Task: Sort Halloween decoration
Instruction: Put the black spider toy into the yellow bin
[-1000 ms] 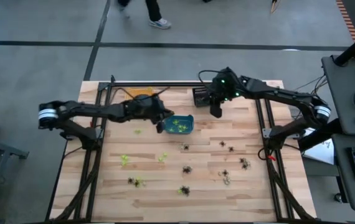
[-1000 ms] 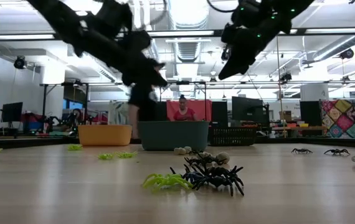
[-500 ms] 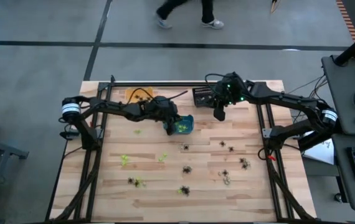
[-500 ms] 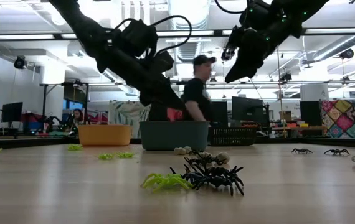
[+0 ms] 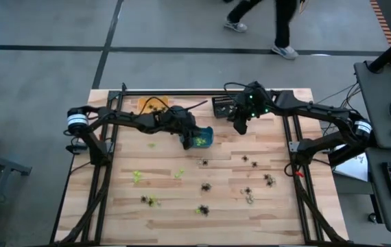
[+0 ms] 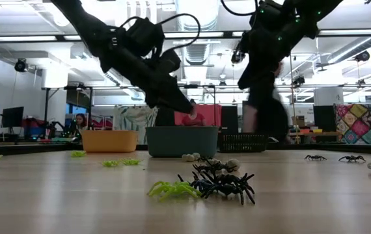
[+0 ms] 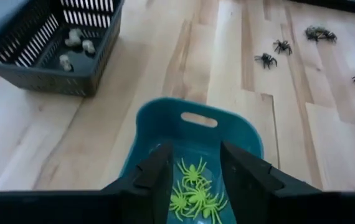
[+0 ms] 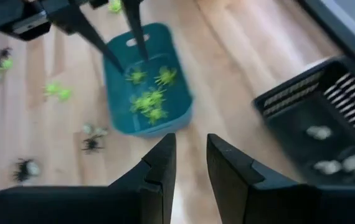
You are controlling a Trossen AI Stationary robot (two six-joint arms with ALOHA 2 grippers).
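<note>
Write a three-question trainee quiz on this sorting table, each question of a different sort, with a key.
1. True or false: the left gripper hangs over the teal bin with its fingers apart.
2. Which trinkets lie in the teal bin? A black spiders; B lime green spiders; C pale pieces.
3. Fill in: the pale pieces lie in the ___ bin.

Key: 1 true; 2 B; 3 black. The right gripper hovers between the teal and black bins, holding nothing visible.
</note>
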